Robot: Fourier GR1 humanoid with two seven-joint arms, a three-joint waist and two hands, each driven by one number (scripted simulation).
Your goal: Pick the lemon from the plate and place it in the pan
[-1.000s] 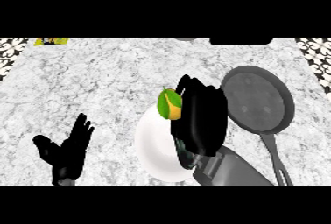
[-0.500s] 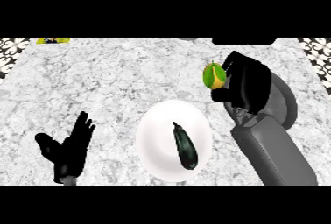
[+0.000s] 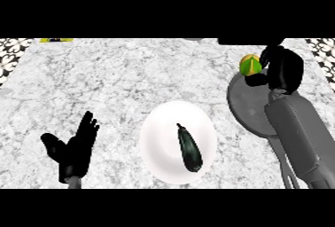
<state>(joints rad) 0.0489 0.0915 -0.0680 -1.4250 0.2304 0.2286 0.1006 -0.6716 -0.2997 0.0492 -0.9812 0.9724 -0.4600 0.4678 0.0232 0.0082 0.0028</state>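
My right hand (image 3: pixel 282 70) is curled round the yellow-green lemon (image 3: pixel 250 64) and holds it over the far rim of the dark grey pan (image 3: pixel 247 105) at the right. The grey forearm hides much of the pan and its handle. The white plate (image 3: pixel 163 133) lies at the centre, nearer to me, with a dark, long vegetable (image 3: pixel 188 148) lying on it. My left hand (image 3: pixel 73 150) rests open at the lower left, fingers up, apart from the plate.
A yellow-green object (image 3: pixel 55 40) shows at the counter's far left edge. Patterned tile borders the counter at the upper left (image 3: pixel 12 48) and upper right corners. A dark shape (image 3: pixel 248 41) lies along the far edge above the pan.
My right hand has carried the lemon up off the plate and to the right, out over the pan's far rim. The dark vegetable on the plate has come into sight. The left hand has stayed put.
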